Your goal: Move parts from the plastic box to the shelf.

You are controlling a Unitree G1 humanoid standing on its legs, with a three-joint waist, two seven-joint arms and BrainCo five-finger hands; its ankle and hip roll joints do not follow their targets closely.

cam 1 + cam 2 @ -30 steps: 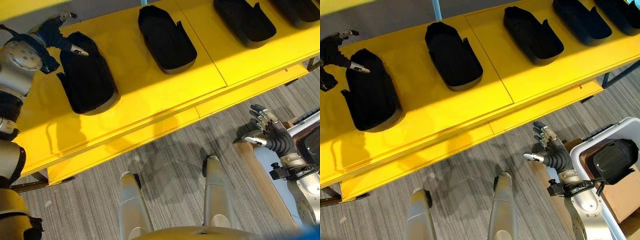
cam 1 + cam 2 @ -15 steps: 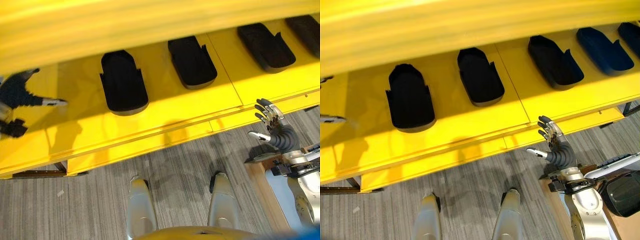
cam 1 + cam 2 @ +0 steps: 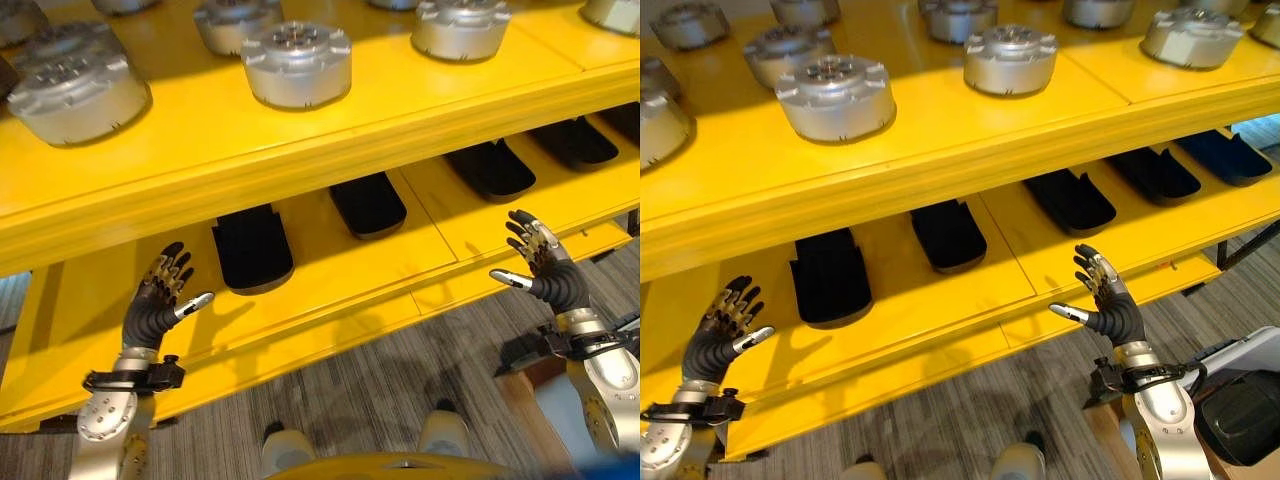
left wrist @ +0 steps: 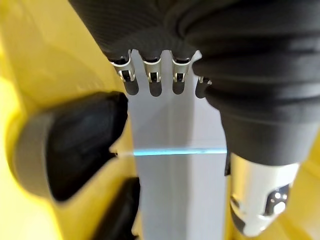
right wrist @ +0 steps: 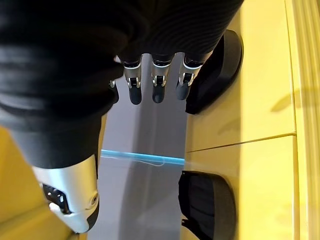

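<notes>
We find a yellow shelf [image 3: 330, 120] of three levels. On its upper level stand round silver parts [image 3: 297, 62], set in rows. On the middle level lie black parts [image 3: 252, 248] in a single row, each apart from the next.

The left hand [image 3: 158, 300] is raised in front of the middle level, just beside the leftmost black part and clear of it. Its fingers are spread and straight, the thumb held apart, and it holds nothing. The left wrist view confirms straight fingers [image 4: 155, 82] with a black part beyond them.

The right hand [image 3: 1104, 300] is raised in front of the middle level's front edge, further along the row of black parts. Its fingers are likewise spread, thumb out to the side, and it carries nothing. The right wrist view shows the same.

The plastic box [image 3: 1265, 350] stands on a wood-edged stand below the shelf's right end, beside the right arm, with a black part [image 3: 1238, 415] lying in it.
</notes>
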